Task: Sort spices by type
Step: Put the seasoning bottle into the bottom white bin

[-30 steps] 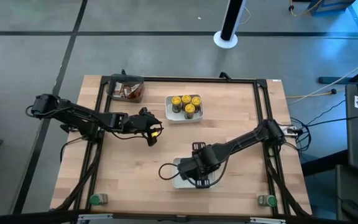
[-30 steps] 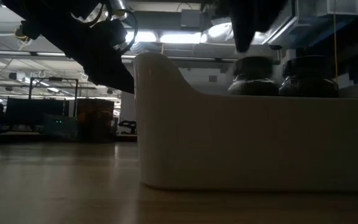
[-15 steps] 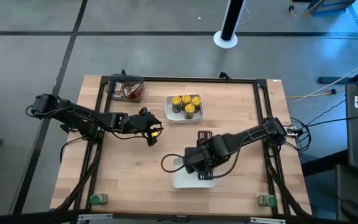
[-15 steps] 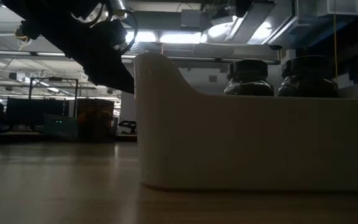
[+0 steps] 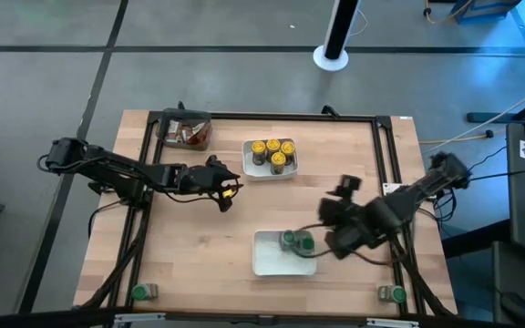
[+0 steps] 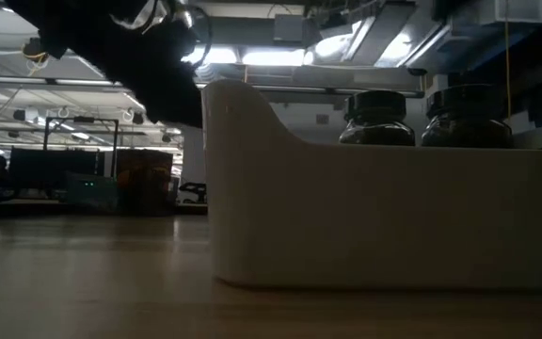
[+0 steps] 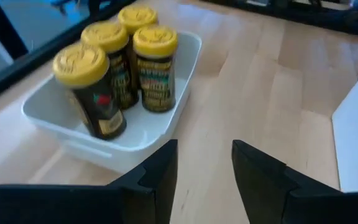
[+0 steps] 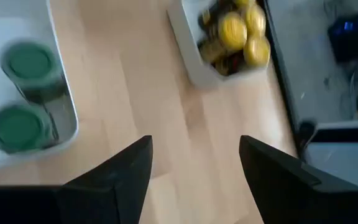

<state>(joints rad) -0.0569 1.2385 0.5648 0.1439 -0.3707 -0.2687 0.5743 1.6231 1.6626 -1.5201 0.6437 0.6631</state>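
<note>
Two green-lidded jars (image 5: 295, 241) stand in the near white tray (image 5: 270, 261); they also show in the right wrist view (image 8: 23, 93) and the low view (image 6: 376, 118). Several yellow-lidded jars (image 5: 271, 153) stand in the far white tray (image 5: 247, 169), which also shows in the left wrist view (image 7: 114, 74). Brown-orange packets (image 5: 190, 135) lie in the dark bin. My right gripper (image 5: 334, 228) is open and empty (image 8: 194, 168), above the table to the right of the near tray. My left gripper (image 5: 221, 189) is open and empty (image 7: 204, 162), left of the far tray.
The dark square bin (image 5: 173, 121) sits at the far left corner. A black frame (image 5: 386, 146) runs around the table top. Bare wood lies between the two trays and along the table's near left. The near tray's wall (image 6: 365, 217) spans the middle and right of the low view.
My right gripper has risen from over the near white tray and swung toward the table's right edge. The two green-lidded jars stay standing in that tray.
</note>
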